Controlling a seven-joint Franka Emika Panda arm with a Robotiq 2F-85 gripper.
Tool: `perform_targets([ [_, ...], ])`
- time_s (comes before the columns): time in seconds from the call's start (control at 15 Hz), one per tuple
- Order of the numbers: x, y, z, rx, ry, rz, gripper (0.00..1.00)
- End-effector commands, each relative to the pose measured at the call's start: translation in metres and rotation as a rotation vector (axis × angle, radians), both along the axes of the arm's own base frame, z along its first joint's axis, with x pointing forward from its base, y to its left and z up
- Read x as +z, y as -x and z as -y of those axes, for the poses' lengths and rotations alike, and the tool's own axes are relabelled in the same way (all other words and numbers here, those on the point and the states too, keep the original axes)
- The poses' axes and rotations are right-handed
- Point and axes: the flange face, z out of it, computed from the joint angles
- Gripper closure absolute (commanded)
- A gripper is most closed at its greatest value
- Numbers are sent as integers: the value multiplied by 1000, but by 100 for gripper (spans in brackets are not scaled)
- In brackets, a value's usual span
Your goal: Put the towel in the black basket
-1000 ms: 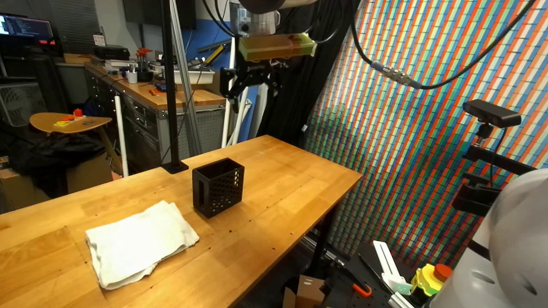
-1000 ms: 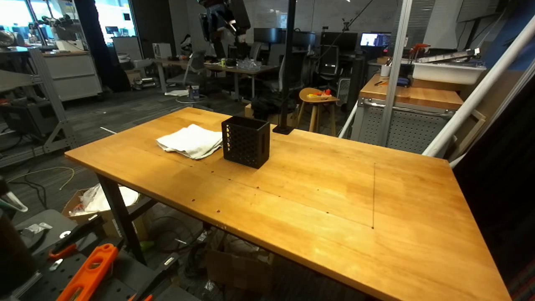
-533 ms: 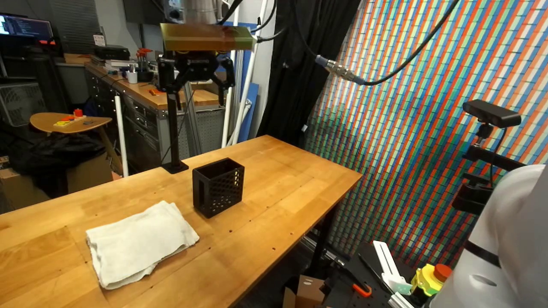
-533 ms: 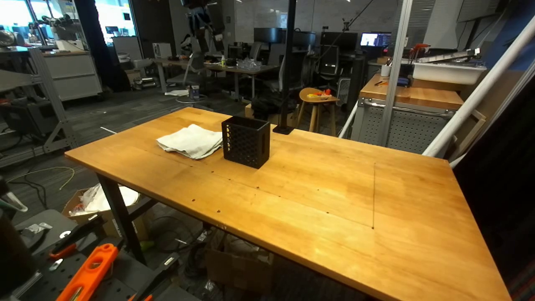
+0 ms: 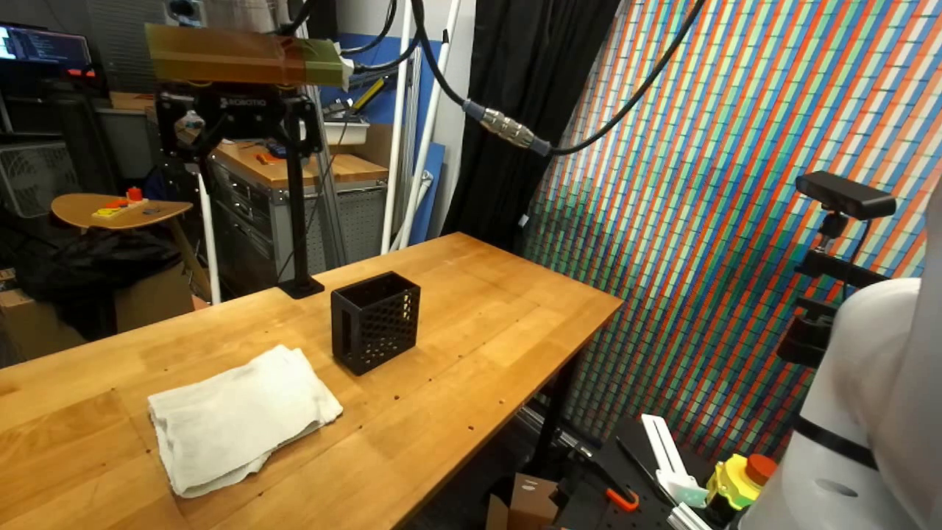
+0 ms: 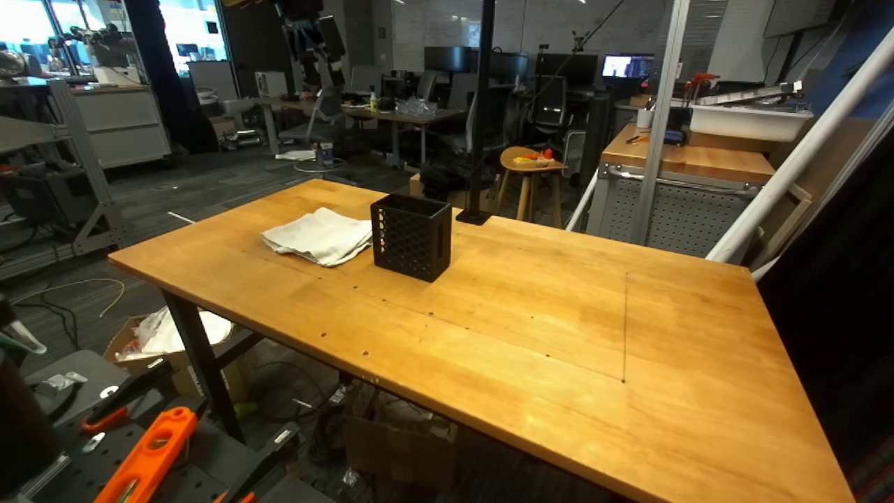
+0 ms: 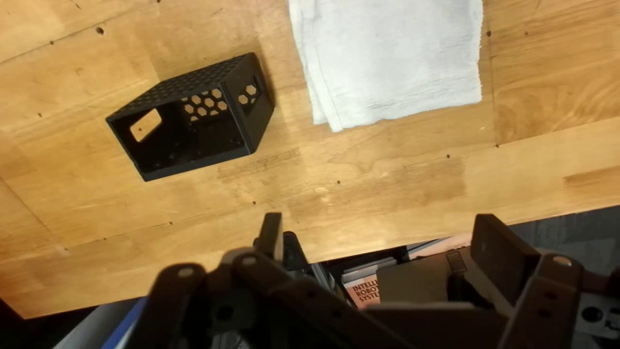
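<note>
A folded white towel (image 5: 243, 423) lies flat on the wooden table in both exterior views (image 6: 318, 236). It also shows at the top of the wrist view (image 7: 395, 58), cut off by the frame edge. A black basket with hexagon-holed walls (image 5: 379, 324) stands upright beside the towel, apart from it. The basket also shows in an exterior view (image 6: 412, 241), covering the towel's edge there, and in the wrist view (image 7: 254, 121), where its inside looks empty. My gripper (image 5: 250, 165) is open and empty, high above the table, with its fingers wide apart in the wrist view (image 7: 378, 220).
A black pole (image 5: 296, 221) on a base plate stands at the table's far edge, behind the basket. The wooden table (image 5: 471, 316) ends at an edge where a box and books (image 7: 365, 286) show lower down in the wrist view. A cable hangs from the arm.
My gripper has moved left across an exterior view, from near the curtain to in front of the pole, and looks larger. It stays open. The towel and basket have not moved.
</note>
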Motion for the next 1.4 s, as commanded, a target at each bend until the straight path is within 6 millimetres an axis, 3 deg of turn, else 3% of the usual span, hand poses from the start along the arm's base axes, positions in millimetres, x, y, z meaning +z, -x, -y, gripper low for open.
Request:
perform_targets([
  [0.0, -5, -26, -16, 104, -21, 23, 0],
  [0.47, -62, -41, -29, 215, -68, -60, 0],
  [0.93, -123, -44, -52, 253, -147, -132, 0],
  [1.33, -173, -38, -43, 329, -136, -141, 0],
])
